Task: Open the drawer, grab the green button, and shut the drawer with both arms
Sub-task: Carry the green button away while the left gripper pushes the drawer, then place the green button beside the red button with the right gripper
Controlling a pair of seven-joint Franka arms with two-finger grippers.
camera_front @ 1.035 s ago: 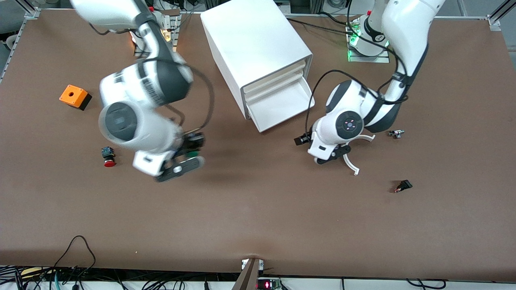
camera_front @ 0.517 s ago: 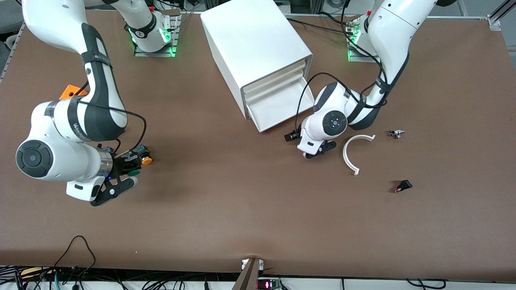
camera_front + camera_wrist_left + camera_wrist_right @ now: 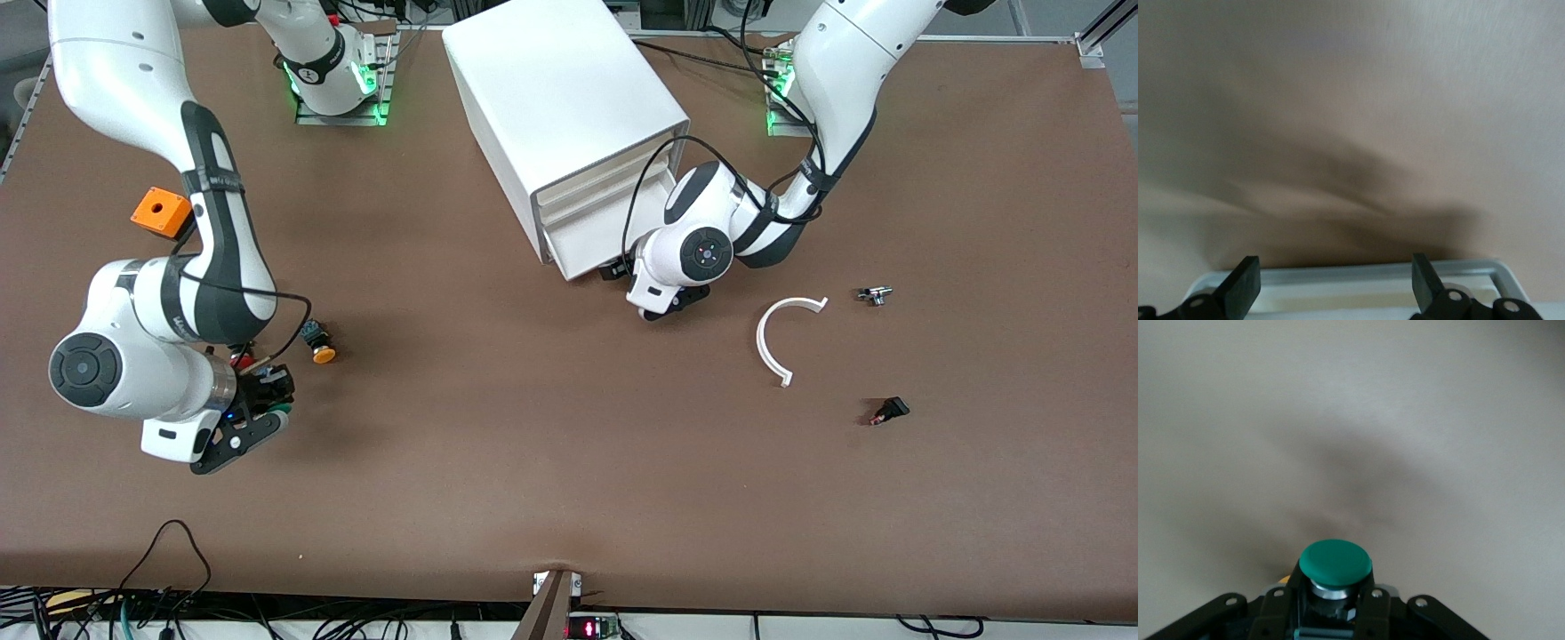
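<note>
Your right claw [image 3: 267, 416] clamped on the green button [image 3: 1335, 563], above the tabletop [image 3: 551, 462] well away from the cabinet [image 3: 560, 107], your left claw [image 3: 1335, 283] spread wide, empty, at the drawer [image 3: 591, 233] front

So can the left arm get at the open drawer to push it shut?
Probably yes: the left end effector, fingers open, sits right at the drawer front, and nothing stands between them.
</note>
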